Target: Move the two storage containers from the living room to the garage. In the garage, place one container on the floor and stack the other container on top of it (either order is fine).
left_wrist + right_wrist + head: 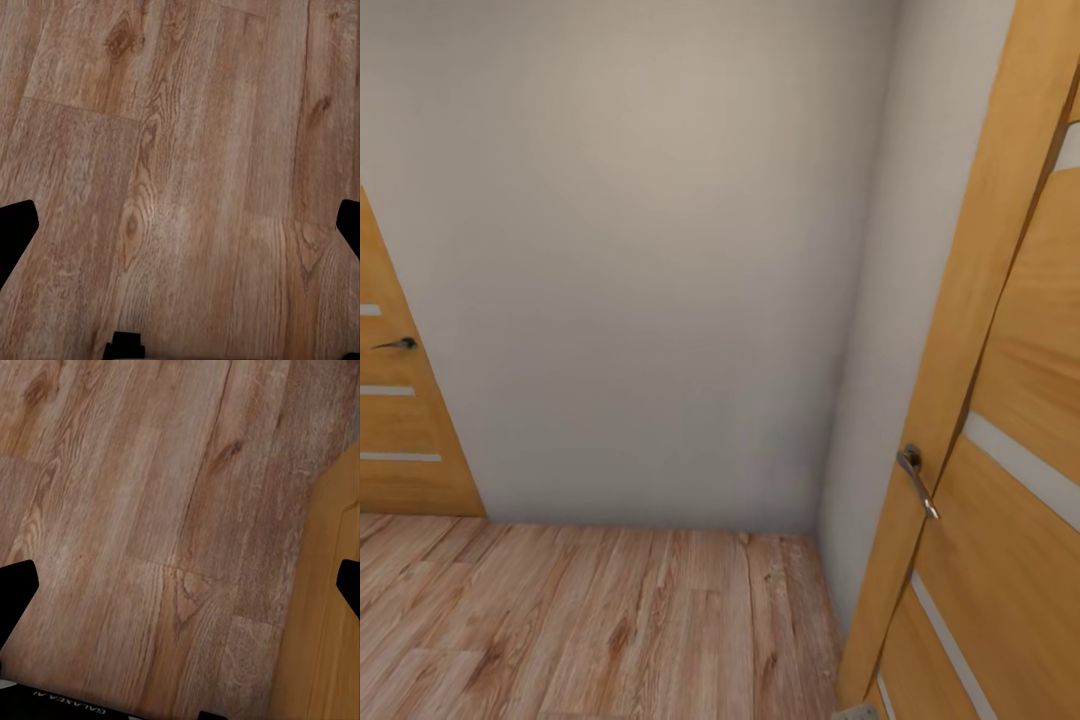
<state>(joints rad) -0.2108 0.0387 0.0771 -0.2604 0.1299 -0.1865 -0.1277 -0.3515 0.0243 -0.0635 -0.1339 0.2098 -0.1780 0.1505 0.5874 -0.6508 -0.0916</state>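
I face a smooth beige wall (640, 250) between two honey-wood doors (1010, 420) with metal handles (917, 480). Both grippers (180, 229) (180, 585) hang wide open above grainy plank flooring (590, 620).

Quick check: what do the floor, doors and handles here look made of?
Floor: light wood planks, matte, with visible grain and knots. Doors: honey-toned wood or veneer with pale inset strips. Handles: probably metal, grey with a sheen. Wall: plain beige, likely paint.

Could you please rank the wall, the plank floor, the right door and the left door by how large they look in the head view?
1. Wall
2. Right door, though nearness inflates it
3. Plank floor
4. Left door, cut off at the edge
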